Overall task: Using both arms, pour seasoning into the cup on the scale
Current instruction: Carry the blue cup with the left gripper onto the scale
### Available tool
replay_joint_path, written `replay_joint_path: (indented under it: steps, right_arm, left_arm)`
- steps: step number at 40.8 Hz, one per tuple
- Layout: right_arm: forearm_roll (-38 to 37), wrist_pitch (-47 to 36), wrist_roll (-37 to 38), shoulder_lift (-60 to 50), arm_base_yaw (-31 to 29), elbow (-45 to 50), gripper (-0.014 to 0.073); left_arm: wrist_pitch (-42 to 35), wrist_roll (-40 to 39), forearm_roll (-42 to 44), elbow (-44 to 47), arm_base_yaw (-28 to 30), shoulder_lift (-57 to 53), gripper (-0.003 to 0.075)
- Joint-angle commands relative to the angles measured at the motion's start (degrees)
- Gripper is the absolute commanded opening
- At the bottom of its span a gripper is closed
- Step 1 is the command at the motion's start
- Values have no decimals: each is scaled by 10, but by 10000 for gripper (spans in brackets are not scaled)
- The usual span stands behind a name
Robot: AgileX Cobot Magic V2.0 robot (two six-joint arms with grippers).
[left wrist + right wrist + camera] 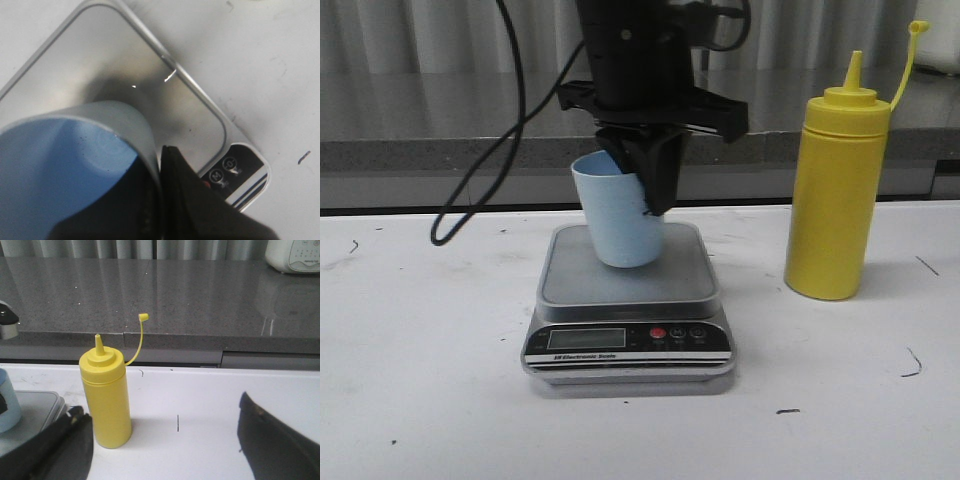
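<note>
In the front view the left gripper [642,170] came down from above and pinched the rim of the cup [617,225], one finger inside the mouth and one against the outer wall. The cup sat on the platform of the scale [627,295], leaning a little rather than standing square; whether its base lay flat could not be told. The seasoning [835,195] stood upright on the white tabletop [420,380], well apart from the scale on the robot's right, its cap strap arching up beside the nozzle.

The left wrist view showed what the front view hid: the blue inside of the cup [65,170], with a black finger [185,200] pressed against its outer wall, and the scale [125,75] below with its round buttons.

Only the right wrist view showed the right gripper [165,440], its fingers spread wide and holding nothing, with the seasoning [106,400] standing ahead near one finger. At that picture's edge the cup [7,405] showed on the scale [35,407].
</note>
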Motion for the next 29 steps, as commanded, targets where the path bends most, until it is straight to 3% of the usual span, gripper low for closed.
replay_joint_path:
  steps: [1,29]
  right_arm:
    - [0,-44,-4,8,-1,-17,605]
    - [0,-43,-4,8,-1,-17,605]
  left_arm:
    - [23,-4,-1,-34,-10,-22,-20]
    - [23,-16,25,-33,-10,-21,-20]
